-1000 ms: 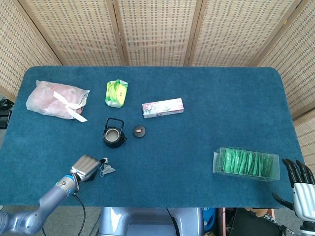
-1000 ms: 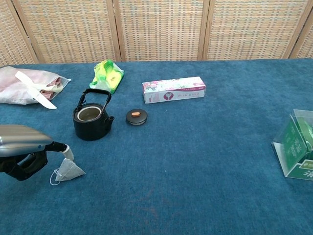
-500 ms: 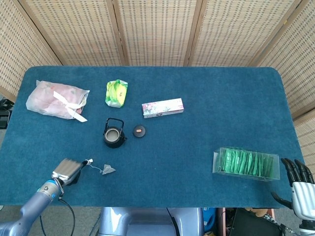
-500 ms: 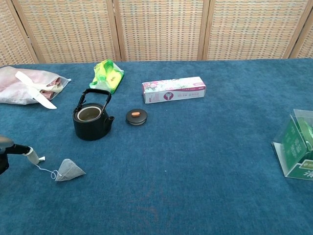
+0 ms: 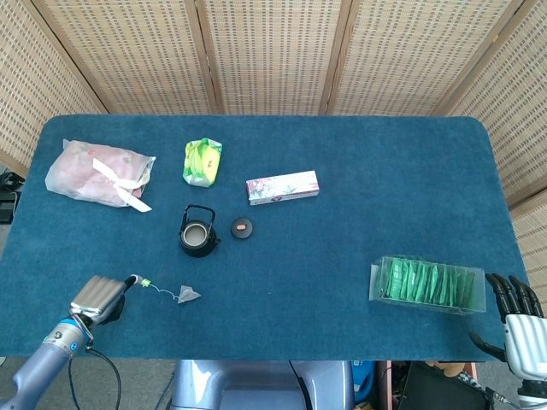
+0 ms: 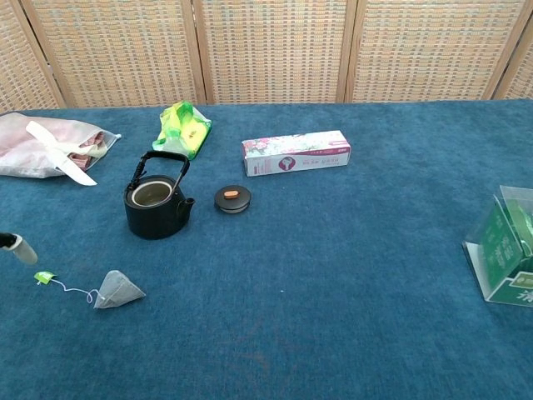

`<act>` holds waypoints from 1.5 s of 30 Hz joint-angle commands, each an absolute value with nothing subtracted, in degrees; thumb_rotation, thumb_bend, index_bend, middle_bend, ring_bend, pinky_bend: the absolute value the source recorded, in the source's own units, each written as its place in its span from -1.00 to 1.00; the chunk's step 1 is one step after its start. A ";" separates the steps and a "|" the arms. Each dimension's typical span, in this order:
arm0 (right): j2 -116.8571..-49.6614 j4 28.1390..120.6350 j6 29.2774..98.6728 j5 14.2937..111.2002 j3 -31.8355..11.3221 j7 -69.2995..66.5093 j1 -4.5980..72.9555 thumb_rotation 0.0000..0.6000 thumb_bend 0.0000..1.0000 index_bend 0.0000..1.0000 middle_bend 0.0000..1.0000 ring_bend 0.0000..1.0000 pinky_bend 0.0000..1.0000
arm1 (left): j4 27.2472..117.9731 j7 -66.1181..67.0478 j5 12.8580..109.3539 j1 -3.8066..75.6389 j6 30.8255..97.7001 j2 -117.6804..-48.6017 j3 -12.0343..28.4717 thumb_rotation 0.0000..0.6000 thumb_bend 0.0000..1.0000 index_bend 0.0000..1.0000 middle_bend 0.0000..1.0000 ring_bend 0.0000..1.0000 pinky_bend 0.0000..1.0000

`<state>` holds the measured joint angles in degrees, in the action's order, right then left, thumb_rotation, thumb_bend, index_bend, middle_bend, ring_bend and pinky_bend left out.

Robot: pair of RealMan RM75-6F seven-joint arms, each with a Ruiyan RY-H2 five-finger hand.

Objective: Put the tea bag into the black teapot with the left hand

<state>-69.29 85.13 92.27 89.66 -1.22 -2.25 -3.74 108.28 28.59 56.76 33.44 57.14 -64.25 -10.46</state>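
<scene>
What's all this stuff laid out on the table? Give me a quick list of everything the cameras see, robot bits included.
Tea bag: one, grey pyramid with string and green tag, lying front left.
Black teapot: one, lid off, left of centre.
Teapot lid: one, black with orange knob, just right of the teapot.
Flowered box: one, white and pink, centre back.
Green-yellow packet: one, behind the teapot.
Pink bag: one, translucent, white ribbon, far left back.
Clear box: one, holding green sachets, right front.
Table: one, blue cloth.
Left hand: front left edge, beside the tag, not touching.
Right hand: off the right front corner, fingers apart.
</scene>
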 commanded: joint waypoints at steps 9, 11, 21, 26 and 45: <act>-69.39 84.63 92.70 89.61 -1.17 -2.92 -4.10 1.00 -0.98 -0.76 -0.61 -0.84 -0.69 | 99.96 21.61 66.94 26.49 68.27 -70.24 -6.15 1.00 -0.45 -0.26 0.14 0.03 0.01; -69.46 84.48 92.66 89.59 -1.18 -3.03 -4.09 1.00 -0.98 -0.76 -0.61 -0.84 -0.69 | 99.34 22.31 66.92 26.31 68.48 -70.72 -5.80 1.00 -0.45 -0.25 0.10 -0.02 -0.08; -69.38 84.40 92.87 89.66 -1.23 -3.09 -4.19 1.00 -0.98 -0.76 -0.61 -0.84 -0.69 | 98.46 24.46 64.82 25.24 67.70 -72.70 -4.19 1.00 -0.45 -0.14 -0.67 -0.95 -1.00; -69.34 84.52 92.84 89.64 -1.20 -3.07 -4.23 1.00 -0.98 -0.76 -0.61 -0.84 -0.69 | 96.87 22.56 65.75 24.09 69.12 -74.56 -2.88 1.00 -0.44 0.00 -0.96 -1.00 -1.00; -69.31 84.57 92.84 89.43 -1.33 -3.10 -4.31 1.00 -0.98 -0.76 -0.61 -0.84 -0.69 | 89.45 24.50 64.82 24.46 65.68 -80.63 -0.34 1.00 -0.42 0.05 -1.00 -1.00 -1.00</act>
<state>-69.31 84.57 92.85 89.42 -1.33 -3.10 -4.32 89.63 24.31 65.03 24.36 65.91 -80.46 -0.39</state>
